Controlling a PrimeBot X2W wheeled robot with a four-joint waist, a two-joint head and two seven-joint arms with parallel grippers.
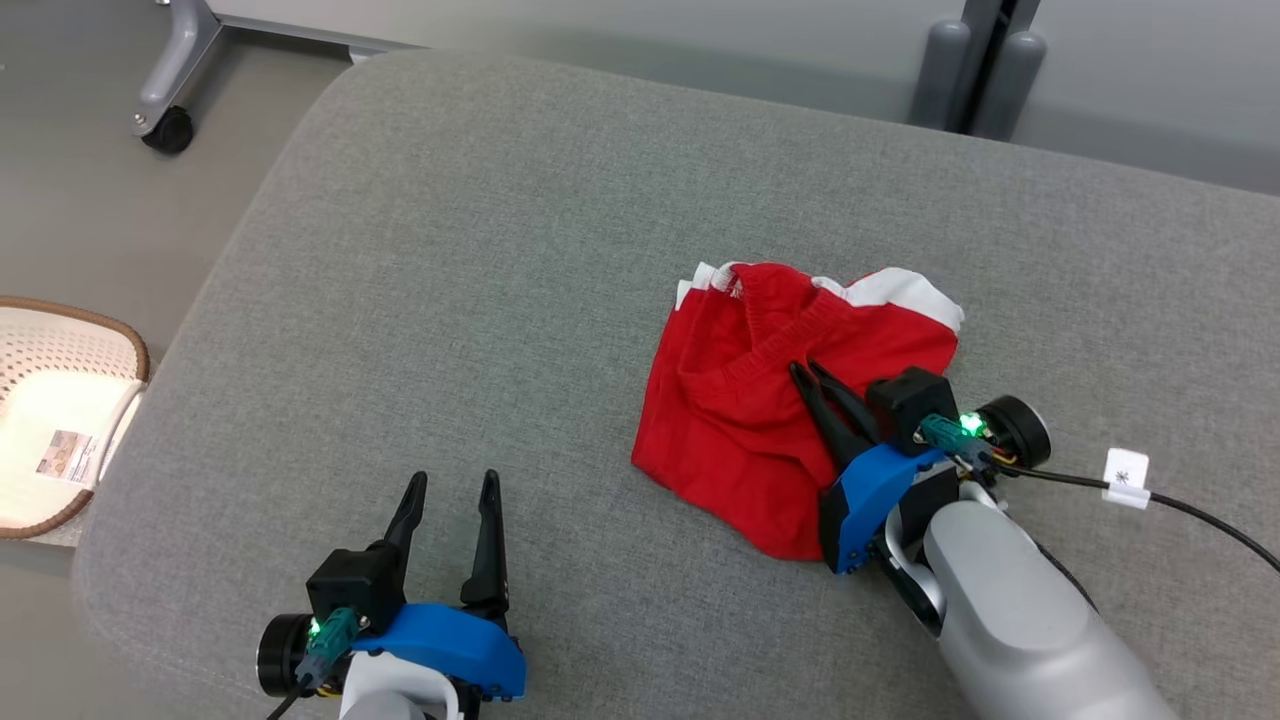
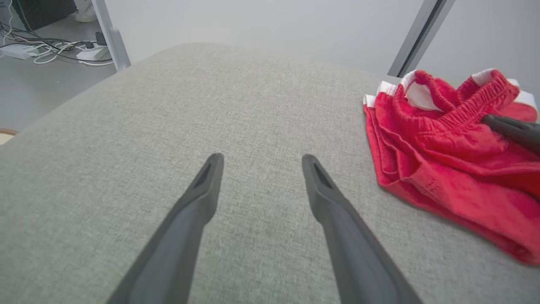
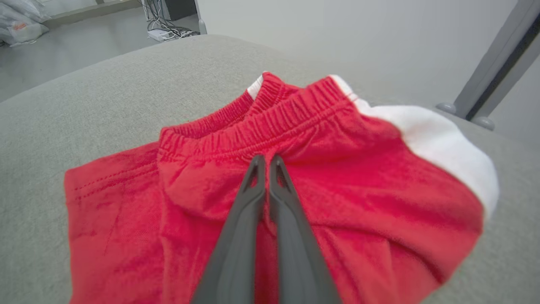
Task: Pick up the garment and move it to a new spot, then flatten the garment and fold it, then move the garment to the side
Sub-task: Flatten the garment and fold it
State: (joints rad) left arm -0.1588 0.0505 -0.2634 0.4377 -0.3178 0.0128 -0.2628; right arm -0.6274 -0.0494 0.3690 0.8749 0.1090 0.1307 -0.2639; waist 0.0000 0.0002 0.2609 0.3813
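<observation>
The garment (image 1: 740, 420) is a pair of red shorts with white side panels, lying crumpled on the right half of the grey cushioned surface (image 1: 450, 300). My right gripper (image 1: 805, 370) rests on the shorts (image 3: 358, 190), and in the right wrist view its tips (image 3: 265, 158) are shut on a pinch of red cloth just below the elastic waistband. My left gripper (image 1: 454, 478) stands open over bare cushion near the front edge, well left of the shorts. In the left wrist view that gripper (image 2: 262, 158) holds nothing, and the shorts (image 2: 443, 169) lie at the right.
A woven basket (image 1: 60, 420) sits on the floor beyond the cushion's left edge. A wheeled stand leg (image 1: 165, 130) is at the far left. Grey posts (image 1: 985, 70) rise behind the cushion. A black cable with a white tag (image 1: 1125, 470) trails from my right wrist.
</observation>
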